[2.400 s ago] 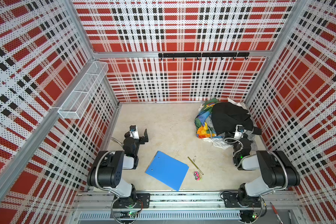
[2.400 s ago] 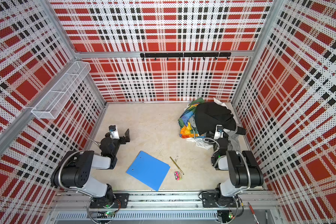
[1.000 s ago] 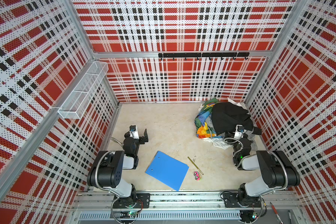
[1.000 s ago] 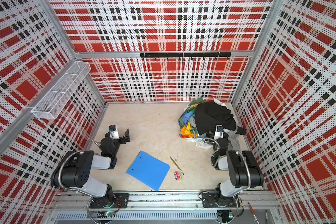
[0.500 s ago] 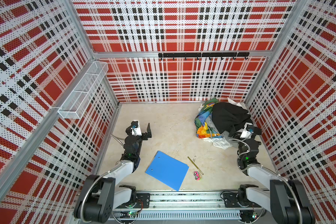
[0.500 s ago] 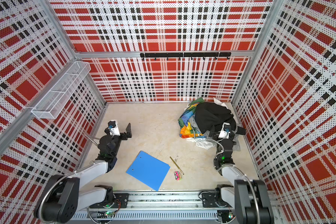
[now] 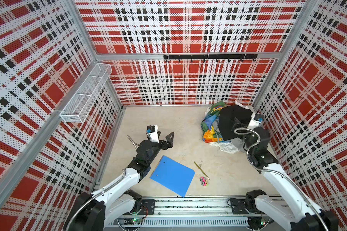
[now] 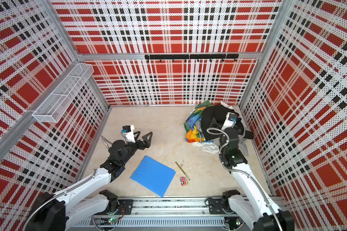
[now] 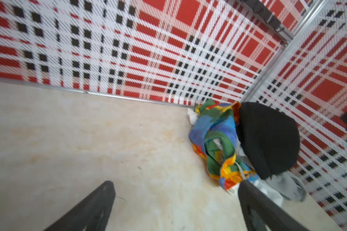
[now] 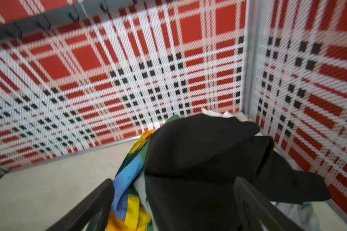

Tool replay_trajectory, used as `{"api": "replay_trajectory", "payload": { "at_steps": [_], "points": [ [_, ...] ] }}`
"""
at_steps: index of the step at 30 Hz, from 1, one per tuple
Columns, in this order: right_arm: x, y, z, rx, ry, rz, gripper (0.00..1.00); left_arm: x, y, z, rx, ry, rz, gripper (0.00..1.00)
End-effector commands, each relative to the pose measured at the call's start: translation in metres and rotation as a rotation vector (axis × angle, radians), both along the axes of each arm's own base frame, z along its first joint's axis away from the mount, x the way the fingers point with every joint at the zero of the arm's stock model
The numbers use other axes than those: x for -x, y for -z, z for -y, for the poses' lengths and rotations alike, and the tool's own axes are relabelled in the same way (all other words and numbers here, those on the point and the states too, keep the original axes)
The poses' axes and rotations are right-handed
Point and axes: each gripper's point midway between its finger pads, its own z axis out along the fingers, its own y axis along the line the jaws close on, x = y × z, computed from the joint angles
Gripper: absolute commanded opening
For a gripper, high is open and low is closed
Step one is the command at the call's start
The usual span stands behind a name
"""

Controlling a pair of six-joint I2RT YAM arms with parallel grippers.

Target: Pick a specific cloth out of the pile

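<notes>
Your left arm reaches forward from its base, forearm raised and wrist high over the bare floor. The left gripper [image 7: 164, 136] has its fingers spread wide with nothing between them, as the left wrist view [image 9: 175, 185] also shows. Behind it, back toward the base, lies the blue folder [image 7: 172, 176].

The pile [image 7: 226, 120] sits well ahead of that gripper, off to the side of its right finger, in the far corner against the wall.

Your right arm stretches up along the right wall, its elbow bent and its wrist held nearly level over the pile. The right gripper [image 10: 173, 181] is also spread wide and grips nothing. The black cloth [image 10: 198, 152] lies just under and ahead of it, spanning the gap between the fingers. The rainbow-striped cloth [image 9: 214, 128] is by the left finger.

You cannot make out the print on the cloth [image 7: 225, 147] you want. Only crumpled white fabric shows at the pile's near edge, below and behind the right gripper, beside some grey fabric [image 7: 236, 143].
</notes>
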Motion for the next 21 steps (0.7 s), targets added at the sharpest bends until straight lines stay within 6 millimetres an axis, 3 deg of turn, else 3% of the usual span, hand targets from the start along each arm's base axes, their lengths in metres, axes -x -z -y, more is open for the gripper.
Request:
{"api": "replay_trajectory", "payload": {
  "at_steps": [1, 5, 11, 15, 21],
  "points": [
    [-0.015, 0.038, -0.028, 0.094, -0.078, -0.193, 1.0, 0.006, 0.006, 0.013, 0.051, 0.067, -0.056, 0.99],
    [-0.04, 0.06, -0.072, 0.216, -0.138, -0.3, 1.0, 0.013, 0.017, 0.008, 0.072, 0.053, -0.082, 0.99],
    [-0.072, 0.095, -0.107, 0.282, -0.13, -0.416, 1.0, 0.024, 0.017, 0.001, 0.091, 0.046, -0.067, 0.99],
    [-0.09, 0.123, -0.106, 0.32, -0.061, -0.497, 1.0, 0.03, 0.012, 0.001, 0.096, 0.062, -0.045, 0.99],
    [-0.099, 0.188, -0.072, 0.34, 0.035, -0.68, 1.0, 0.036, 0.013, -0.002, 0.099, 0.06, -0.042, 0.99]
  ]
}}
